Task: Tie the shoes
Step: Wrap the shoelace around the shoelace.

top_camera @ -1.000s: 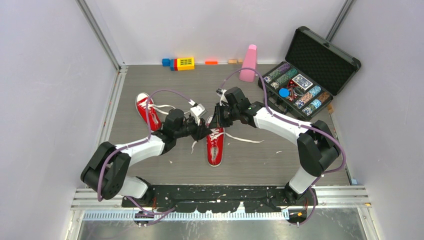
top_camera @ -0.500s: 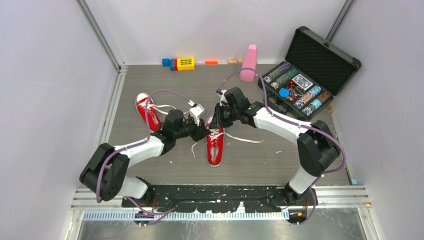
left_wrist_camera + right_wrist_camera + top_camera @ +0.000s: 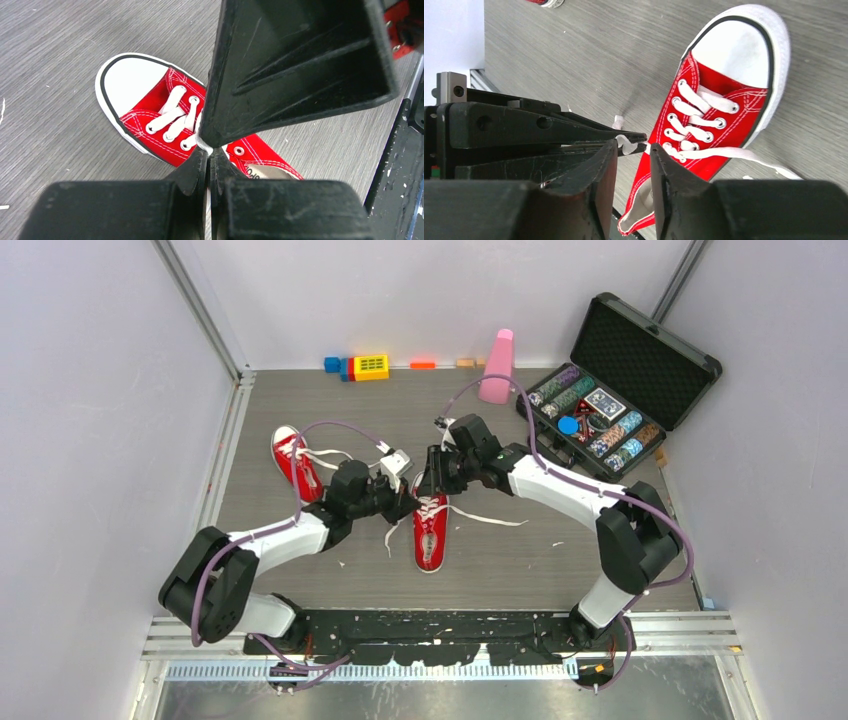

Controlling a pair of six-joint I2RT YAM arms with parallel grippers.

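One red shoe (image 3: pixel 431 530) lies mid-table, toe toward the back wall, its white laces undone; one loose end (image 3: pixel 492 521) trails to the right. The other shoe (image 3: pixel 293 462) lies at the left, partly under the left arm. My left gripper (image 3: pixel 408 503) (image 3: pixel 209 150) is shut on a white lace (image 3: pixel 204 144) just above the centre shoe (image 3: pixel 165 125). My right gripper (image 3: pixel 432 483) (image 3: pixel 633 145) hangs tip to tip with it, jaws apart. The pinched lace (image 3: pixel 625 143) shows at the left fingers (image 3: pixel 574 132), above the shoe (image 3: pixel 709 120).
An open black case (image 3: pixel 640 352) of poker chips sits at the back right. A pink cone (image 3: pixel 497 366) and coloured blocks (image 3: pixel 365 367) stand along the back wall. Small white scraps (image 3: pixel 558 544) lie on the table.
My left gripper has closed on the lace and shifted slightly right. My right gripper, shut before, has opened its jaws beside it. The shoes have not moved.
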